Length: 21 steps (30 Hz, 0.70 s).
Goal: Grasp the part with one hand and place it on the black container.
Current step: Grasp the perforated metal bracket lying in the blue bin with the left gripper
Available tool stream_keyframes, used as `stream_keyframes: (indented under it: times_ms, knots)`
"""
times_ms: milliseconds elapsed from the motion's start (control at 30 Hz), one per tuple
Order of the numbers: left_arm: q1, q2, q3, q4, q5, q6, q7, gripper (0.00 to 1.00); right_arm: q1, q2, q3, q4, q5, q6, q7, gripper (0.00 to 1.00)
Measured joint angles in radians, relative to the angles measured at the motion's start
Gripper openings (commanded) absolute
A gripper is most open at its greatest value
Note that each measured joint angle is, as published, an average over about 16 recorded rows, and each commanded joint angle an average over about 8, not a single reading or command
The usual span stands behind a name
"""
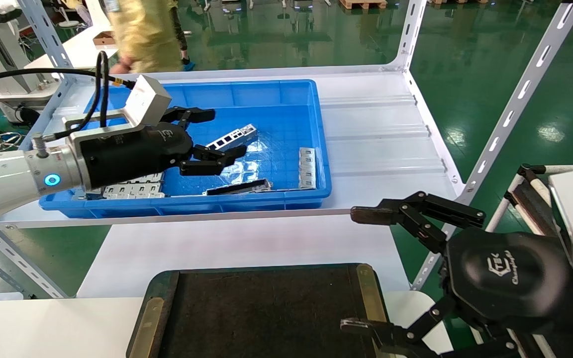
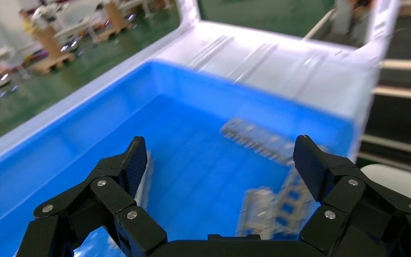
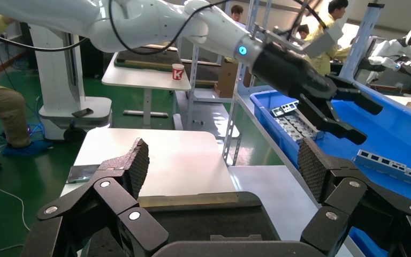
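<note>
**Head view: my left hand spread over the bin**

Head view: my left gripper point(image 1: 214, 136) hangs open, empty, left of centre above the blue bin point(image 1: 316, 149). The part point(image 1: 233, 137) lies just beyond my fingertips. My right gripper point(image 1: 361, 268) waits open at lower right, beside the black container point(image 1: 167, 283).

Left wrist view: my fingers point(image 2: 134, 163) stand apart over blue.

Right wrist view: the part point(image 3: 389, 167) sits at right.

The head view looks forward and down from above the near edge, taking in the tray point(image 1: 266, 308) close below, the bin point(image 1: 286, 104) farther off on the shelf, and both arms. The left wrist view sits just behind the left hand point(image 2: 219, 160), close over the bin point(image 2: 85, 160), facing its far wall. The right wrist view looks leftward across the scene from behind the right hand point(image 3: 222, 166), over the tray point(image 3: 192, 201); it shares the left hand point(image 3: 348, 115) and bin point(image 3: 401, 134) with the head view.
</note>
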<state>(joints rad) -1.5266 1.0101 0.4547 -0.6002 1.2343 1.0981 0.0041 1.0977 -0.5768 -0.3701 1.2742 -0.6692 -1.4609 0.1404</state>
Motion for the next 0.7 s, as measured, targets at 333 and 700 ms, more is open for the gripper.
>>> stream_keyframes:
  times_ms: [333,700]
  knots:
    - [-0.124,0.13,0.034,0.31,0.089,-0.166,0.12,1.0,0.0,0.0,0.0,0.0,0.0,0.0,0.0,1.0]
    - [-0.195,0.268,0.041,0.516,0.118,-0.414,0.195,1.0,0.0,0.0,0.0,0.0,0.0,0.0,0.0,1.0]
